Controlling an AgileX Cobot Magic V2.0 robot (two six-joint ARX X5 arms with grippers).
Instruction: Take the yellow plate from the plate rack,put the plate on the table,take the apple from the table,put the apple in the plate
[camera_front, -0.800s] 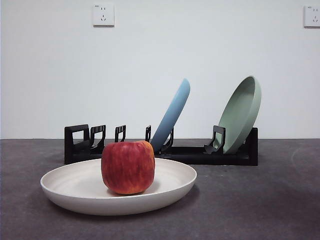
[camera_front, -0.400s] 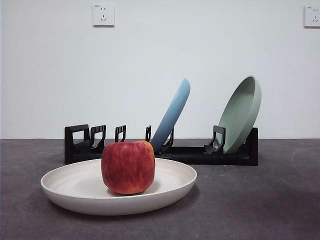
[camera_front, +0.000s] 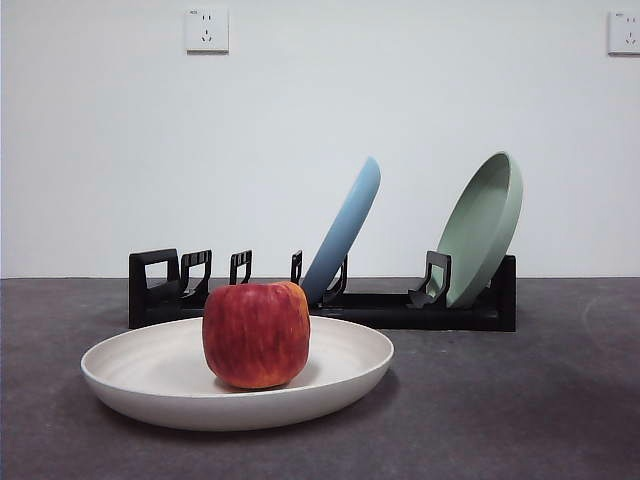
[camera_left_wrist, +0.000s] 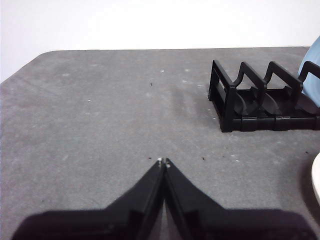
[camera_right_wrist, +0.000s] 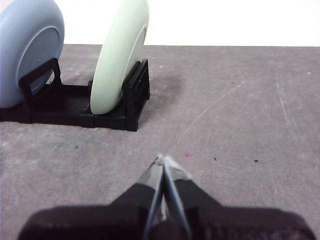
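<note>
1. Front view showed the table (camera_front: 520, 420) across the whole lower band of the frame, dark grey, carrying everything else.
2. Plate rack (camera_front: 400, 310) sat mid-frame at the back, with the light blue plate (camera_front: 345, 235) and pale green plate (camera_front: 485, 230) leaning in their slots; its left-hand slots were empty.
3. Yellow plate (camera_front: 150, 385) lay flat on the table, lower left of centre, in front of the rack and apart from it.
4. Apple (camera_front: 256, 334) stood upright inside that plate, roughly at its middle. Task looked complete to me.
5. Left gripper (camera_left_wrist: 163, 161) had jaws pressed together, empty, over bare table near the rack's loop end; plate rim just showed at the right edge of its frame.
6. Right gripper (camera_right_wrist: 162, 159) also had jaws together, empty, in front of the rack's green-plate end.
7. Risk, my judgement: little left. A retracting arm could clip the leaning plates, or a nudge to the plate rim could roll the apple.
</note>
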